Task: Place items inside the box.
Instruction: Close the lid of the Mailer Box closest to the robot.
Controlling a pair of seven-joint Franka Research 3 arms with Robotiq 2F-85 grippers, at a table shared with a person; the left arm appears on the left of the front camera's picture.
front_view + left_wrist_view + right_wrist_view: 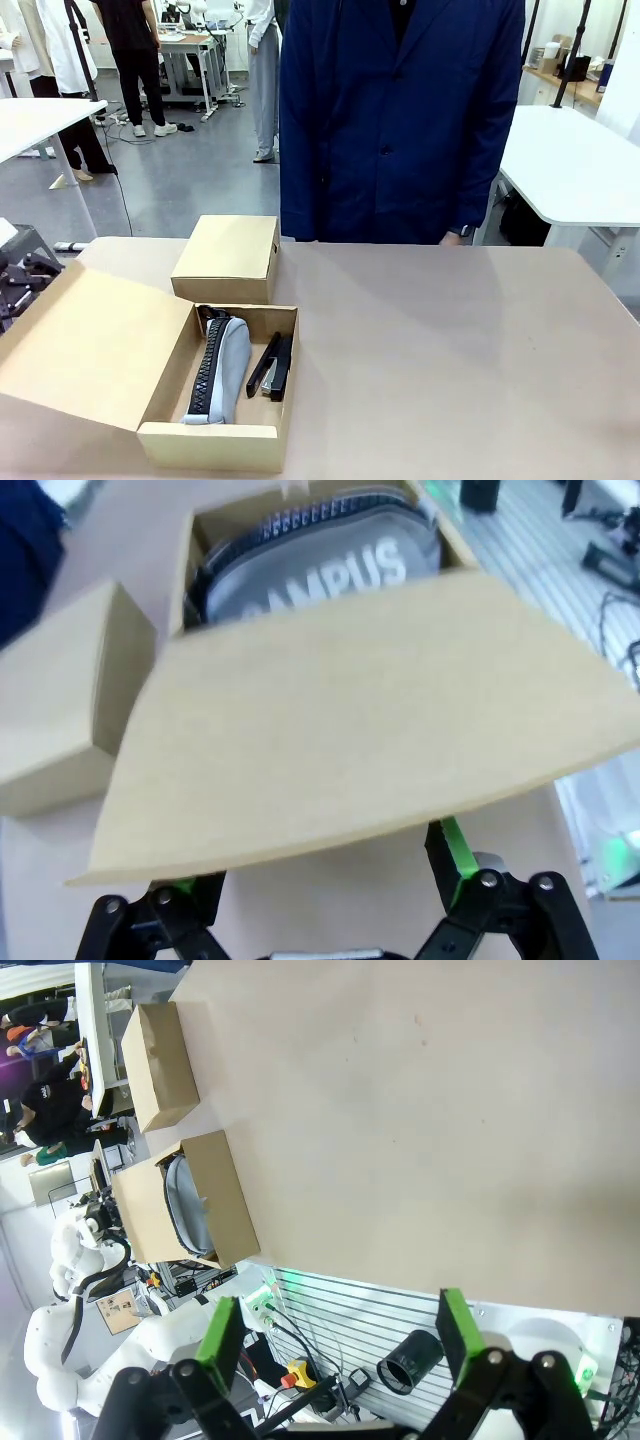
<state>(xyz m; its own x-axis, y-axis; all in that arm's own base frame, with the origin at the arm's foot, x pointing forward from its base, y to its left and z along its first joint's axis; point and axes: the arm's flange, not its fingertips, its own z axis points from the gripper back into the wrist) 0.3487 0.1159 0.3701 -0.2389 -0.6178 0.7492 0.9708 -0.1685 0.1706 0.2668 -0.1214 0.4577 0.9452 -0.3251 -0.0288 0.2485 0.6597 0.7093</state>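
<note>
The left gripper is open just behind the box flap, nearer than the open right gripper.

Matt brown cardboard box holds a grey cloth pouch (black toothed zipper) on a smooth matt table

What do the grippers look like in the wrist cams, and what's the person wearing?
Both grippers are black linkage frames with silver pivot bolts and bright green finger pads: left gripper, right gripper. The left arm has glossy white rounded shells with black joints. The person wears a dark navy buttoned coat with long sleeves.
</note>
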